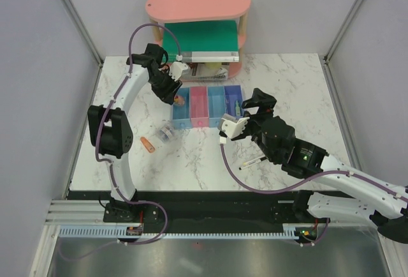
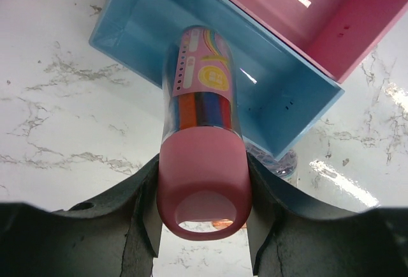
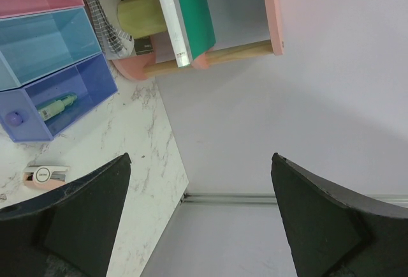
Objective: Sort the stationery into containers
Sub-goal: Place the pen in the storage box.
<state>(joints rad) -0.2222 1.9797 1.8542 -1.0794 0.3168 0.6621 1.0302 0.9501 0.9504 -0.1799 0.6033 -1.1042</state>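
Pink-red piece (image 2: 203, 124) is up off the table, a pink-capped tube with a striped label. It's clamped at the cap between the left gripper's (image 2: 203, 184) fingers (image 2: 141, 194), nose pointing over the leftmost blue bin (image 2: 137, 28) of the containers. The pink bin (image 2: 306, 28) sits joined alongside. From overhead the tube's tip looks level with the blue bin's mouth, though whether it's past the rim is hard to call.

Clear roll (image 1: 166, 133) lies on the marble table (image 1: 287, 79) just in front of that bin, with the orange piece (image 1: 148, 143) beside it to the left. Green piece (image 3: 56, 106) is lying inside the purple-blue bin (image 3: 95, 80) at the right end. Pale pink piece (image 3: 44, 173) is on the table near that bin's front, and the pen (image 1: 252, 161) lies nearer the arms.

Right gripper (image 3: 199, 162) hangs beside the row, jaws spread wide, nothing in them.
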